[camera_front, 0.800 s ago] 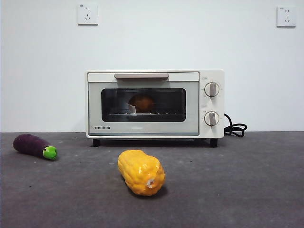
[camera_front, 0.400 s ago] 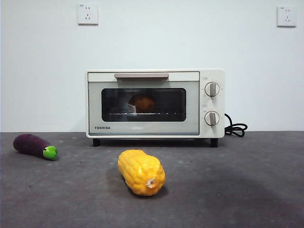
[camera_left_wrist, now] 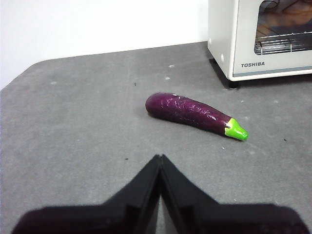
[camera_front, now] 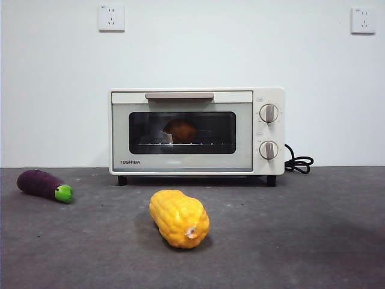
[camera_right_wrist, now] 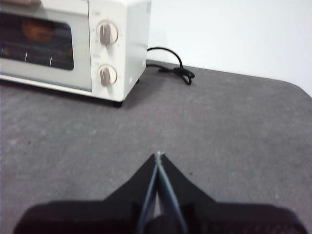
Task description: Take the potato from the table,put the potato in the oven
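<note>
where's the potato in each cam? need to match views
Front view: potato behind the closed glass door of the oven, on the rack, centre.
Left wrist view: not clearly visible; only an orange blur behind the glass.
Right wrist view: orange lump behind the glass.
Shared landmark: the oven's door.

- Setting: looks like a lab test bench, not a lived-in kitchen.
- Bare white wall [camera_front: 192, 54] with two sockets [camera_front: 111, 18], nothing plugged in.
- Plain dark grey table [camera_front: 301, 241], no cupboards or dishes.
- Lone toaster oven [camera_front: 195, 131], plus a toy-like eggplant [camera_front: 43, 185] and corn [camera_front: 178, 218] lying loose.
</note>
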